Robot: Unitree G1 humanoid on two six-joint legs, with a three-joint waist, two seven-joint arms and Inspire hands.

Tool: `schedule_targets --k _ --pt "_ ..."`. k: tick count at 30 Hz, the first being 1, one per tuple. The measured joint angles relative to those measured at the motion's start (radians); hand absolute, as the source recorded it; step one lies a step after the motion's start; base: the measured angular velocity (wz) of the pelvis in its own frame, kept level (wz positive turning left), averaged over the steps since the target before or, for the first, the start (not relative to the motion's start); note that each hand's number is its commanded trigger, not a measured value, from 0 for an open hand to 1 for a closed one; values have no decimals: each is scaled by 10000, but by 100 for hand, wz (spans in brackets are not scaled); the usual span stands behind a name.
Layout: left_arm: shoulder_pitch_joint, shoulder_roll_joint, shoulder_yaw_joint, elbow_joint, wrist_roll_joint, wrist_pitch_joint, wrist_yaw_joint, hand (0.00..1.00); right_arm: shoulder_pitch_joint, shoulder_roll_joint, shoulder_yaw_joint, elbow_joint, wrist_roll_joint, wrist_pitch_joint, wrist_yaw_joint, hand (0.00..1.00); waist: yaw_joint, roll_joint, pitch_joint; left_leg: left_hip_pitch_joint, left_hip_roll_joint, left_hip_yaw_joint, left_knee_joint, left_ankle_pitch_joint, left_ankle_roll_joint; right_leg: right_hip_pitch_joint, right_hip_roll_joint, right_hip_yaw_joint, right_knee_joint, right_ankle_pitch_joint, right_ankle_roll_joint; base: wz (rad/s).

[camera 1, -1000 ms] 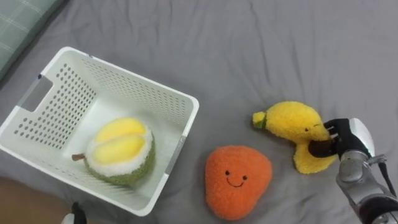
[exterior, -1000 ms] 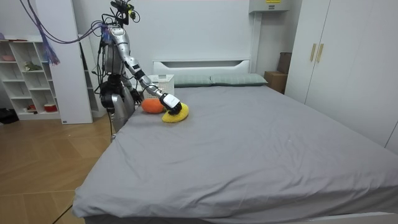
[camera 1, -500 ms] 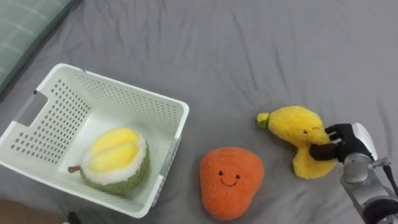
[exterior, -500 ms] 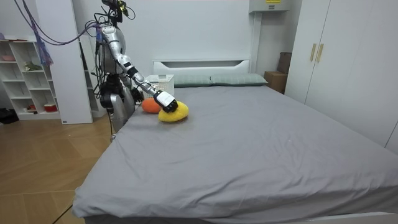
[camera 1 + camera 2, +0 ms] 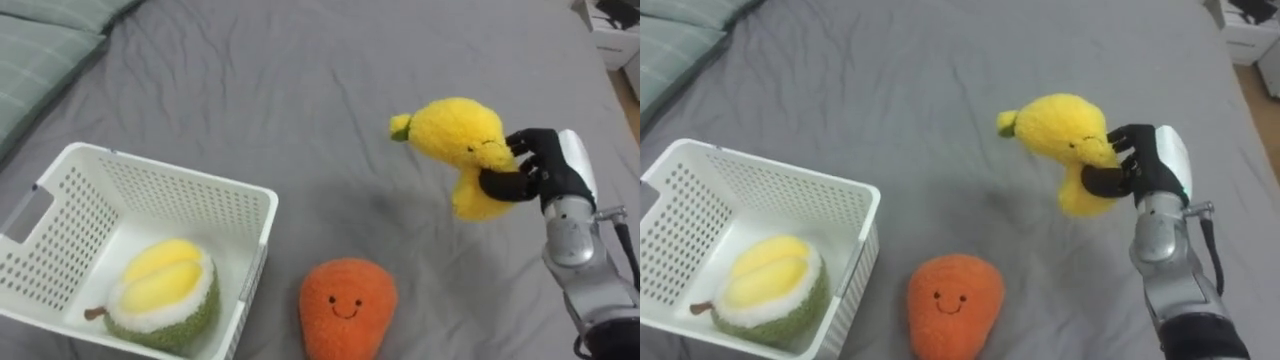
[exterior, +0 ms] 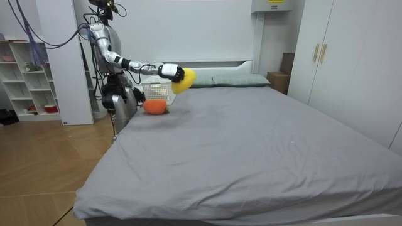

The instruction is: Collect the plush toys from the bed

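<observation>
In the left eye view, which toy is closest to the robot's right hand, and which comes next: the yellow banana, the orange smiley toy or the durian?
1. yellow banana: held in the right robot hand, up off the bed.
2. orange smiley toy: on the bed, lower middle.
3. durian: in the white basket, far left.

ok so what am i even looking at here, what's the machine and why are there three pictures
It is a humanoid robot standing beside a bed, tidying toys. Two pictures come from the camera eyes in its head, looking down; the third is from a camera across the room. The right robot hand is curled round a yellow banana toy, holding it above the bed. An orange plush toy lies on the bed next to a white basket, which already has a durian toy inside.
</observation>
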Motion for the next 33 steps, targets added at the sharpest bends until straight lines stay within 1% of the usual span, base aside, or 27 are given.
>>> schedule_targets --k 1,3,4,6,8,9,13,15,18,19,21,22,23,25,27,29,33 --pt "35 -1 -8 -44 64 0 -4 0 22 1 11 -385 -57 -2 15 100 -35 32 -32 46 -5 -12 5 -2 2 56 -20 4 5 0 1 0" --pt "102 0 -3 -172 70 2 -8 0 44 3 11 -866 -196 -2 20 100 -38 67 -51 133 -11 -11 13 -1 3 156 -27 8 6 0 1 0" --pt "199 0 12 -298 87 3 -14 0 114 3 0 -1193 -326 8 73 100 -51 88 -88 195 -14 -26 15 -2 3 217 -52 0 11 -2 3 0" --pt "300 -6 30 -451 476 13 -15 0 262 5 -15 -1851 -420 28 154 100 -55 99 -108 219 -14 -29 26 -1 3 240 -57 34 31 -4 5 0" --pt "309 -39 19 -484 697 25 -15 0 418 67 21 -2472 -423 85 254 100 -13 102 -104 304 -15 -22 25 1 2 325 -37 53 34 -7 6 0" --pt "323 -51 -15 -480 756 53 -23 0 435 130 137 -2847 -428 196 336 100 -21 108 -103 379 -17 -21 5 -1 2 417 -25 57 47 -22 19 0" --pt "337 -117 -13 -507 948 87 -26 0 428 136 237 -3791 -405 210 652 100 -14 80 -75 568 -33 -37 -12 -31 12 633 5 120 21 -55 49 1" --pt "354 -137 -3 -542 1065 143 -25 0 429 150 238 -4066 -381 209 779 100 4 39 -58 566 -33 -47 0 -57 12 664 7 104 11 -60 52 2" --pt "392 -211 0 -611 1128 174 -18 0 429 180 237 -4286 -395 215 994 100 70 24 -51 558 -45 -49 5 -56 13 672 1 98 -6 -61 54 0" --pt "425 -212 17 -662 1149 207 -14 0 432 280 237 -4419 -500 298 1019 100 121 14 -41 536 -49 -83 5 -56 13 675 1 57 -16 -66 58 5" --pt "417 -213 85 -702 1366 292 -13 0 431 425 238 -4516 -524 337 1019 100 136 -27 -19 489 -58 -116 7 -56 12 672 0 21 -69 -86 53 8" --pt "416 -215 110 -740 1468 327 -17 0 431 479 238 -4554 -517 347 1019 100 148 -54 -34 430 -65 -153 13 -56 10 675 13 6 -172 -86 51 9" --pt "416 -215 110 -768 1536 332 -21 0 431 480 239 -4590 -514 364 1024 100 165 -66 -27 409 -69 -169 15 -57 10 666 12 -9 -175 -87 54 9" --pt "416 -215 115 -805 1654 365 -33 0 430 484 282 -4946 -424 571 1100 100 274 -71 -27 351 -80 -206 15 -58 8 618 11 -35 -190 -101 70 6" --pt "417 -221 177 -824 1892 432 -33 0 428 490 415 -5445 -506 648 1101 100 338 -71 -29 292 -76 -217 5 -57 8 544 17 -40 -182 -104 74 2" --pt "414 -224 184 -827 2019 461 -31 0 428 505 641 -5948 -505 644 1118 100 404 -71 -29 285 -66 -230 -14 -59 6 530 27 -41 -182 -104 75 2" --pt "357 -283 165 -893 2164 461 -6 0 390 553 1226 -6386 -500 643 1229 100 768 -87 -38 331 -57 -272 -89 -61 3 537 34 -44 -182 -103 76 1"
